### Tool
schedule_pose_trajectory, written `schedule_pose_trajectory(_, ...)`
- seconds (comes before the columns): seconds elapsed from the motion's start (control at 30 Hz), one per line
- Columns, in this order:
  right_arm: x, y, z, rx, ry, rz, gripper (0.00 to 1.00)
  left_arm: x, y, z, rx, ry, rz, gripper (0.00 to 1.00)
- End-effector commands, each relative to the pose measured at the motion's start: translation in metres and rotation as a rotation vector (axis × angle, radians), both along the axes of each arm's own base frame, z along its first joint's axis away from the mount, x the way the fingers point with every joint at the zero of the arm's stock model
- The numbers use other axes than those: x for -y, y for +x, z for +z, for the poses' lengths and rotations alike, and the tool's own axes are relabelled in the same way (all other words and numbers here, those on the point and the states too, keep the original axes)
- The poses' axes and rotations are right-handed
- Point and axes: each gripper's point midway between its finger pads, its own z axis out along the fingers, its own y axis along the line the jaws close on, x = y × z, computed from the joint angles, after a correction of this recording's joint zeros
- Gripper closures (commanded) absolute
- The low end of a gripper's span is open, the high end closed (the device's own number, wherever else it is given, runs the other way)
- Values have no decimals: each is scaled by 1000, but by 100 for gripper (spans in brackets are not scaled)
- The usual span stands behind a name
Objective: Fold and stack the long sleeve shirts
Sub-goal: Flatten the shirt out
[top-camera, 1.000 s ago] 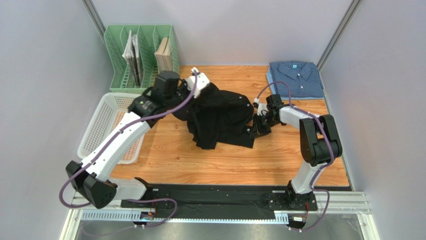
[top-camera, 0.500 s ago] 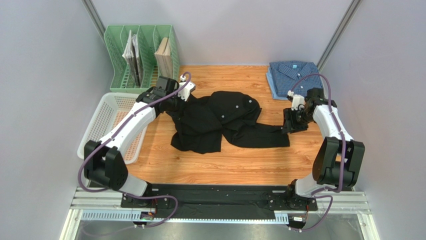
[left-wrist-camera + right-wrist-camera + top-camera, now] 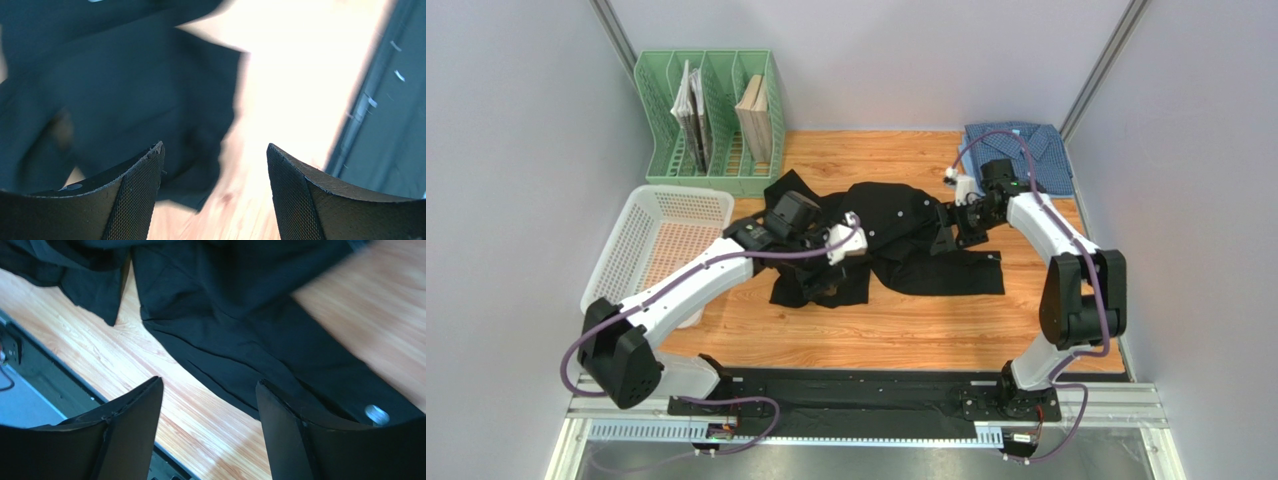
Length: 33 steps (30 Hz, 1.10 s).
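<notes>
The left gripper and right gripper hang with jaws apart and empty over the crumpled black button-up shirt, with bare wooden tabletop along its near edge.

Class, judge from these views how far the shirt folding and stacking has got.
Done: the blue shirt lies folded at the far right. In hand: the black shirt lies rumpled in the middle; the left fingers and right fingers stand open over it, gripping nothing. Left: fold the black shirt and stack it with the blue.
</notes>
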Motion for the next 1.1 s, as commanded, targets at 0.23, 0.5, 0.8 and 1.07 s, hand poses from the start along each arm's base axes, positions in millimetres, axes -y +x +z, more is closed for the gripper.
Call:
schedule_pose_trajectory(0.23, 30, -27, -82, -127, -232, 46, 16, 45, 8, -104, -43, 244, -189, 17)
schedule_pose_trajectory(0.5, 71, -38, -125, -218, -467, -47, 27, 36, 20, -155, -20, 447, -170, 25)
schedule_pose_trajectory(0.8, 121, -6, -44, -44, -457, -203, 100, 10, 47, -55, -28, 196, 55, 100)
schedule_pose_trajectory(1.07, 163, 20, 183, 468, -268, -432, 100, -32, 50, 117, 198, -188, 231, 100)
